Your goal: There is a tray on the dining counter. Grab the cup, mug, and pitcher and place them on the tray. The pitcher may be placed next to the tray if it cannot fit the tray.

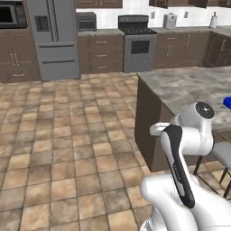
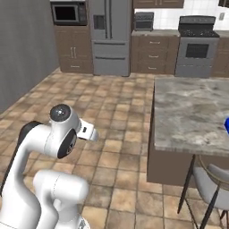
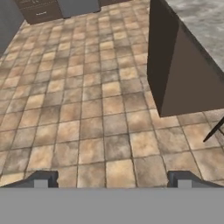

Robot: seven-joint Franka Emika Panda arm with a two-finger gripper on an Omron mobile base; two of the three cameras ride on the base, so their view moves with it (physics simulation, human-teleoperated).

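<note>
Tray [image 1: 228, 103] cut off at frame edge

Camera arrangement: two base views, one hand view.
Both base cameras looked forward and down from behind the arm, sharing the dining counter [image 1: 189, 88] corner and tiled floor [image 1: 67, 135]; the hand camera faced the floor nearby.

Arm [image 1: 185, 149], lower right of left base view: glossy white rounded shells, bulbous segments. Long black strip with rounded top down front of upright link. Round dark grey cap with pale glint on top joint, upper right of arm. Short white stub toward left.

Lower left of right base view: same white casing, fat rounded lower body, grey domed joint cap, dark oval inset on link's side, black band along left edge.

Fingertips [image 3: 41, 179], bottom corners of hand view: small, dark grey, blocky, lighter square patch on each.
</note>
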